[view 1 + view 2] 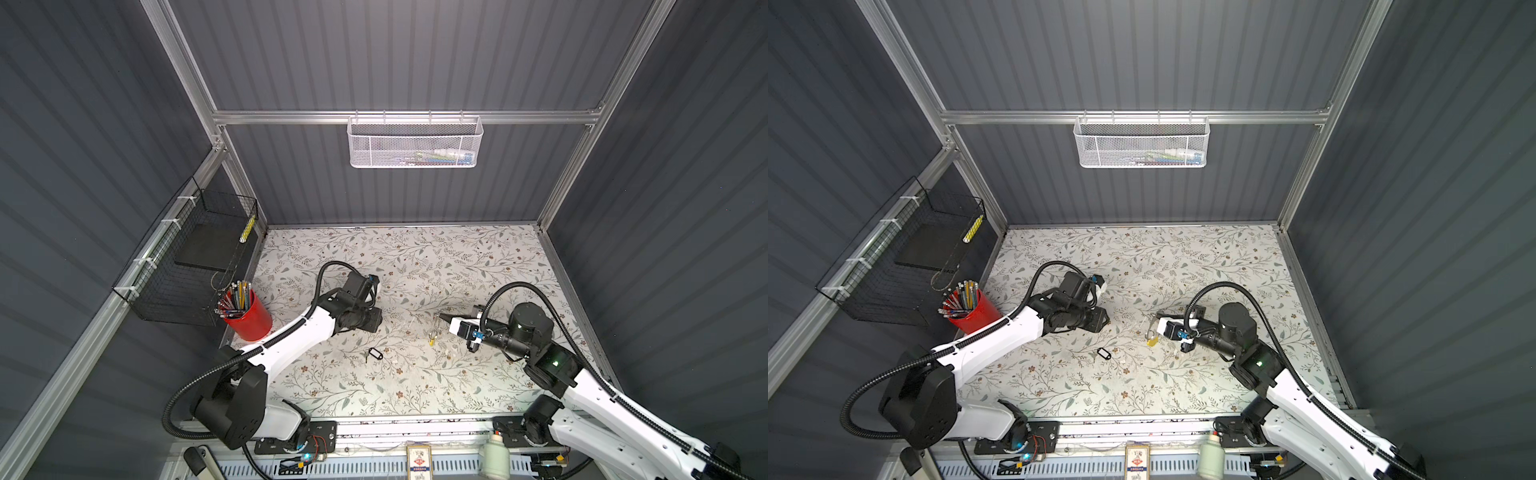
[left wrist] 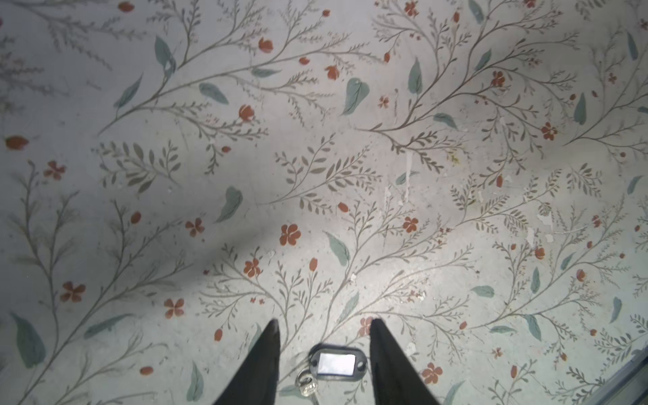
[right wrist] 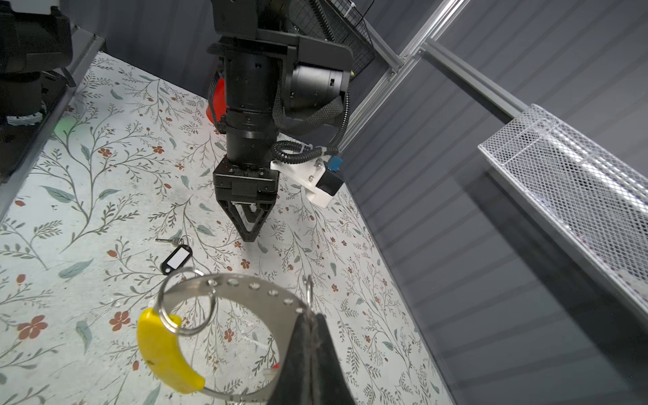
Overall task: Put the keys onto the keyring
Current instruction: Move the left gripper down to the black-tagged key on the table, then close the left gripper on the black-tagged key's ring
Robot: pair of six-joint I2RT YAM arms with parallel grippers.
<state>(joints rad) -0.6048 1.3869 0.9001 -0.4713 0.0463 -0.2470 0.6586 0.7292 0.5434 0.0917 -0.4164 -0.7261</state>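
Just off the middle of the table (image 1: 415, 257), the right gripper (image 3: 310, 324) is clamped shut on the keyring (image 3: 252, 285), gripping the grey hoop by its metal band, probably to steady it for threading. The left gripper (image 2: 324, 324) hangs partly open and empty, with a finger on either side of the black-tagged key (image 2: 333, 363) lying flat below, seemingly lined up for a pick. The orange-red key cannot be made out. The surface is floral-patterned. Dark ribbed walls carry a white mesh basket (image 1: 415, 143) and a black wire basket (image 1: 195, 257), with a red pen cup (image 1: 249, 318) nearby.
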